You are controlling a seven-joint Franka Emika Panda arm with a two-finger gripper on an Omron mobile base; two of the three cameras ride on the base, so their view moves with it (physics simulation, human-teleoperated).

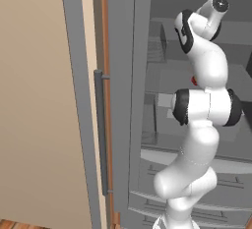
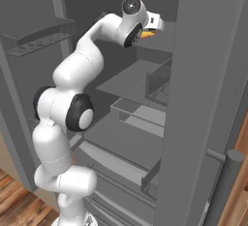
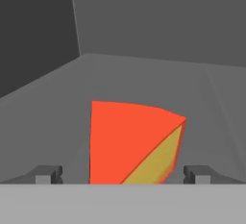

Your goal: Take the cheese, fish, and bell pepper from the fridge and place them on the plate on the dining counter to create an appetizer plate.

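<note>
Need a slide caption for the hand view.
Open fingers straddle the cheese wedge on a grey fridge shelf.

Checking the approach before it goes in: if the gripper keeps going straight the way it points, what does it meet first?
Most likely the cheese: the wedge sits on the fridge shelf between the open gripper's fingers, with nothing visible in front of it.

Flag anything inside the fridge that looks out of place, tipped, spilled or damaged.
Nothing stands out. The cheese sits intact on a grey fridge shelf, between the open end effector's fingertips. No spill shows on the shelves or drawers in view.
</note>
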